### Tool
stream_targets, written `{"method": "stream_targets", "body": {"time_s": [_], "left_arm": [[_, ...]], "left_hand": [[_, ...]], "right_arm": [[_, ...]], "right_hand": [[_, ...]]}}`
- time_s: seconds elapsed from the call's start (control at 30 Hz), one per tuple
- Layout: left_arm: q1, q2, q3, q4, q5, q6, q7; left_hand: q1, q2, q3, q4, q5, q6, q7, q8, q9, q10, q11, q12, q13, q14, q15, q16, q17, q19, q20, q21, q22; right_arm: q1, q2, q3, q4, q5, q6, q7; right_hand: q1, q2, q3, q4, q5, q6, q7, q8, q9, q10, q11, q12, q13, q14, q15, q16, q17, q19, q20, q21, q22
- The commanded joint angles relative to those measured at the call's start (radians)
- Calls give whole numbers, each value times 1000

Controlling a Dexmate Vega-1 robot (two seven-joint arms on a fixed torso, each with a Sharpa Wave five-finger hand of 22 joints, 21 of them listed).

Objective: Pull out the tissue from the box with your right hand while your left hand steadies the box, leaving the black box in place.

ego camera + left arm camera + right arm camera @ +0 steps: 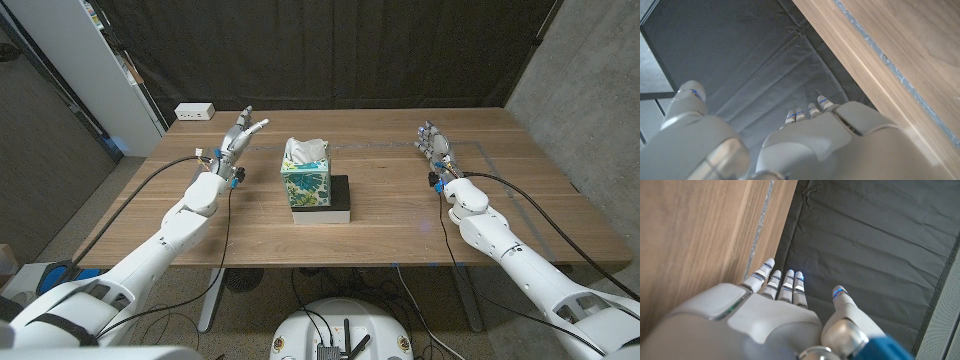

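Both white robot hands wait unclenched, holding nothing: left hand [238,137], right hand [434,147]. Between them, well apart from each, stands the teal floral cardboard tissue box [306,178] on a flat black box [322,202]. Reaching has not begun; next, the left hand must brace the tissue box.

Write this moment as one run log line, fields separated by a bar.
left hand: open, apart from tissue box | right hand: open, away | tissue: in box | black box: under it

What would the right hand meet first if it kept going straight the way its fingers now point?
Probably nothing on the table: the right hand points toward the far edge, well right of the tissue box. Beyond it hangs the dark curtain, though depth is unclear.
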Motion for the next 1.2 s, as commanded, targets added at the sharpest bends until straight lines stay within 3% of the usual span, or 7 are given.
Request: {"method": "stream_targets", "body": {"time_s": [0.03, 0.2, 0.3, 0.5, 0.77, 1.0, 1.2], "left_arm": [[22, 28, 16, -33, 151, -6, 147], [29, 39, 19, -53, 155, 4, 144], [34, 48, 19, -72, 147, 19, 129], [44, 46, 14, -84, 148, 26, 143], [64, 50, 10, -114, 162, 47, 168], [97, 61, 0, -156, 160, 71, 182], [131, 70, -11, -189, 156, 80, 194]], "left_hand": [[30, 8, -16, 0, 10, -450, -5, 22, 9, -332, -11, 18, 4, -236, -7, 6, 2, -9, -11, -8, 5], [57, 35, -20, 6, 0, -423, 5, 46, 18, -298, -1, 31, 7, -227, -25, 10, 1, 7, -31, -12, 5], [82, 70, -2, 8, -26, -410, 14, 59, 23, -286, 9, 34, 8, -227, -23, 9, 1, 12, -31, -17, 5], [126, 117, 28, 5, -53, -374, 14, 84, 27, -255, 12, 41, 8, -202, -27, 15, -1, 32, -28, -21, 4], [135, 117, 30, 2, -69, -376, 13, 87, 28, -257, 9, 39, 8, -200, -28, 14, -1, 35, -28, -25, 3], [138, 111, 27, 1, -83, -368, 19, 93, 29, -251, 18, 40, 9, -187, -23, 17, -1, 42, -25, -26, 3], [142, 103, 23, 1, -99, -356, 29, 102, 29, -235, 32, 43, 9, -172, -20, 20, -1, 61, -36, -24, 3]], "right_arm": [[9, 1, -3, 11, -1, -4, 5], [16, 4, -4, 21, 4, -4, 15], [21, 3, -7, 28, 4, -2, 26], [23, 4, -7, 30, 3, -2, 25], [19, 1, -5, 22, 5, -7, 20], [16, -2, -5, 18, 6, -10, 22], [17, -1, -8, 21, 4, -11, 22]], "right_hand": [[1, -10, -2, -5, -2, 11, 1, -1, 1, 9, 4, 3, 4, 13, -25, -1, -1, 4, 6, 1, 4], [0, -12, -3, -7, -2, 16, 6, -1, 1, 13, 6, 3, 4, 18, -21, -1, -3, 6, 10, 0, 4], [14, 9, 12, -16, 4, 20, 5, -3, 1, 16, 5, 1, 4, 22, -22, -5, -10, 6, 9, -2, 4], [14, 3, 10, -21, 3, 22, 6, -4, 1, 18, 6, 0, 4, 25, -21, -6, -12, 6, 11, -3, 4], [4, -12, -1, -23, -1, 23, 7, -7, 1, 20, 7, -3, 4, 27, -17, -8, -14, 6, 16, -5, 4], [2, -16, -3, -27, -2, 23, 9, -9, 2, 19, 9, -5, 4, 27, -12, -10, -15, 6, 20, -6, 4], [3, -18, -5, -31, -2, 24, 10, -9, 2, 20, 10, -6, 4, 28, -11, -11, -17, 6, 22, -7, 4]]}}
